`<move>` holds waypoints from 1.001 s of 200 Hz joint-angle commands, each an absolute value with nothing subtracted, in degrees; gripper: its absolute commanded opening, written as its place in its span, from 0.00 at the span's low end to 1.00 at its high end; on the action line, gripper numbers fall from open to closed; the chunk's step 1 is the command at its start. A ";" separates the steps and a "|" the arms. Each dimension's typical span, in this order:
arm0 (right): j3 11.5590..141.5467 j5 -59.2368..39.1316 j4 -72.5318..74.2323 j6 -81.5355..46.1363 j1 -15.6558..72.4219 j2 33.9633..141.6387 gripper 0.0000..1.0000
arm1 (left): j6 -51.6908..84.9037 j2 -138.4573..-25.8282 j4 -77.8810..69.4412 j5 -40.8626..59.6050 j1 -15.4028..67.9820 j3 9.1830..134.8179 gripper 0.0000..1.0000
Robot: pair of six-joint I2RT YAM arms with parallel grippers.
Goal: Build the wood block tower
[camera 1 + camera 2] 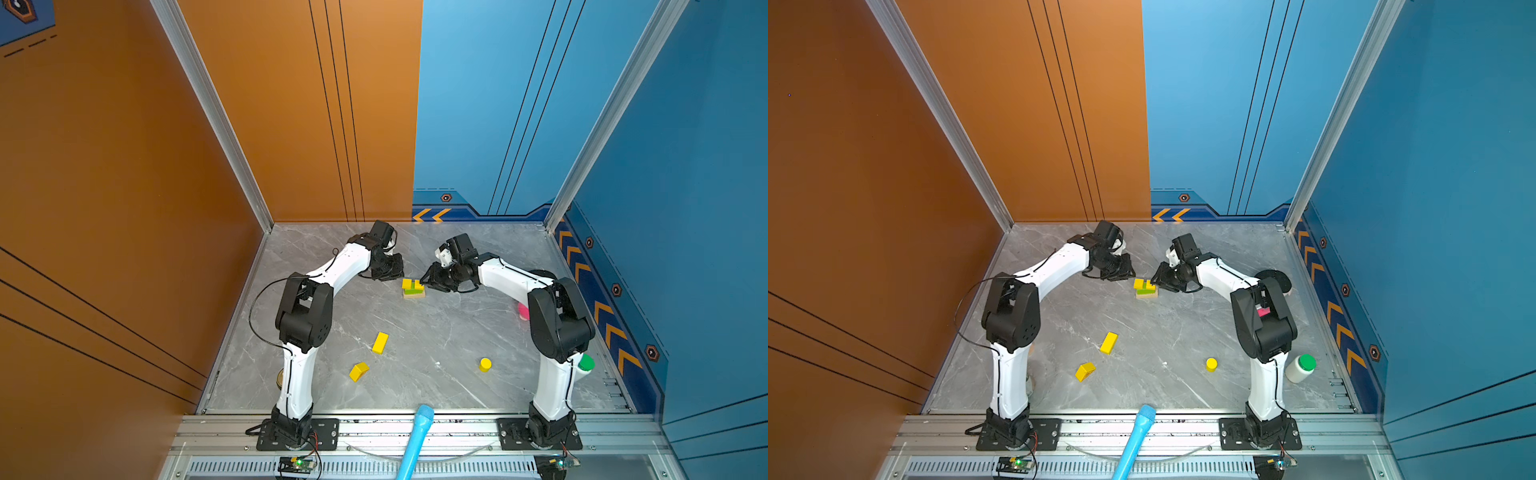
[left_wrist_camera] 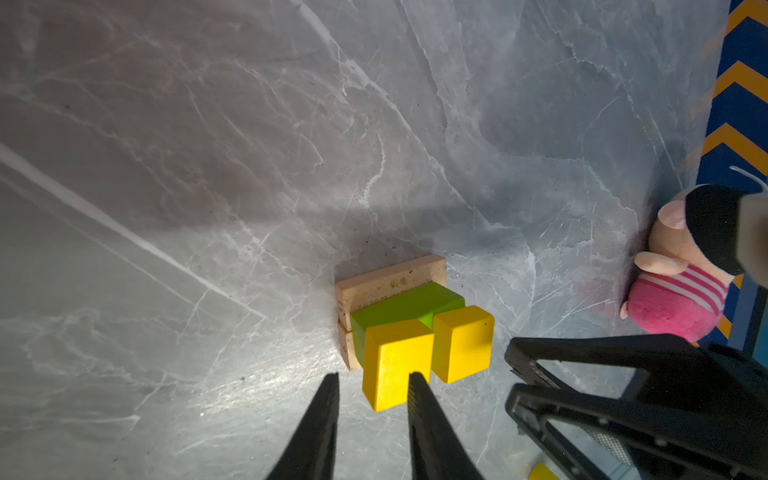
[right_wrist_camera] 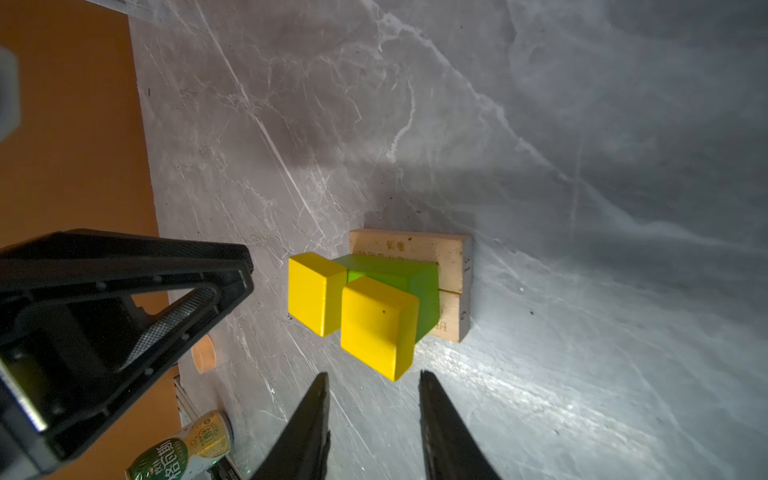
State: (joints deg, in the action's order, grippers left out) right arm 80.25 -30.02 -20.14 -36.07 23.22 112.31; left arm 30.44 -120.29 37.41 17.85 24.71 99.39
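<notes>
The tower [image 1: 413, 288] stands at the back middle of the table. It has two tan planks [image 2: 386, 282] lowest, a green bar [image 2: 399, 305] across them and two yellow cubes [image 2: 395, 353] [image 2: 463, 340] side by side on top. My left gripper [image 2: 374, 380] hovers at its left, open, one fingertip crossing in front of the nearer cube without gripping it. My right gripper [image 3: 372, 373] is just right of the tower, open, the near cube [image 3: 376, 324] beyond its tips. A yellow bar [image 1: 380, 343], a roof-shaped piece [image 1: 358, 371] and a cylinder [image 1: 485, 364] lie loose nearer the front.
A pink plush toy [image 2: 681, 282] lies by the right wall behind the right arm. A white bottle with green cap [image 1: 1300, 368] stands at the front right. A drink can [image 3: 187, 449] sits near the left arm's base. A blue stick [image 1: 417, 436] pokes over the front rail.
</notes>
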 commanded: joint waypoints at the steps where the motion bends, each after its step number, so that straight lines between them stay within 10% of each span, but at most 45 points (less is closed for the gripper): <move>1: 82.05 -30.84 -21.10 -36.46 23.53 112.92 0.37 | 30.93 -121.37 37.53 19.33 25.13 99.40 0.30; 200: 83.68 -31.88 -20.73 -37.00 23.96 115.40 0.32 | 32.00 -122.69 37.53 20.68 26.22 99.58 0.25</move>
State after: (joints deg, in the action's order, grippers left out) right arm 82.35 -31.14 -20.10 -36.12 23.40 114.34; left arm 31.51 -121.64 37.41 19.20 25.69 99.39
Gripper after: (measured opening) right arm 0.320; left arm 0.253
